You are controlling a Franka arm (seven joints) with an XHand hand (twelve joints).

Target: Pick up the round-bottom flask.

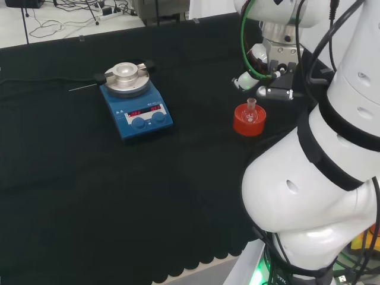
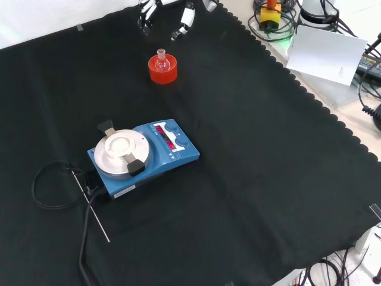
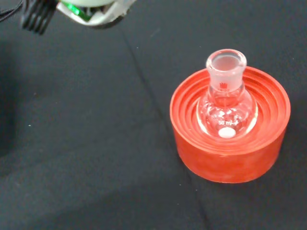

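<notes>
A small clear round-bottom flask (image 1: 251, 113) (image 2: 161, 59) (image 3: 225, 103) stands upright in a red ribbed stand (image 1: 248, 124) (image 2: 162, 71) (image 3: 230, 153) on the black cloth. It looks empty. In the front view the hand (image 2: 187, 16) comes in at the top edge, its fingers hanging down and spread apart, a little beyond the flask and not touching it. In the head view the hand (image 1: 244, 81) hovers just above and behind the flask. Nothing is held.
A blue hotplate stirrer (image 1: 136, 101) (image 2: 143, 152) with a round metal top stands mid-cloth, well away from the flask. Its cable and a thin metal rod (image 2: 89, 205) lie beside it. The cloth's scalloped edge (image 2: 309, 95) runs down the front view's right side.
</notes>
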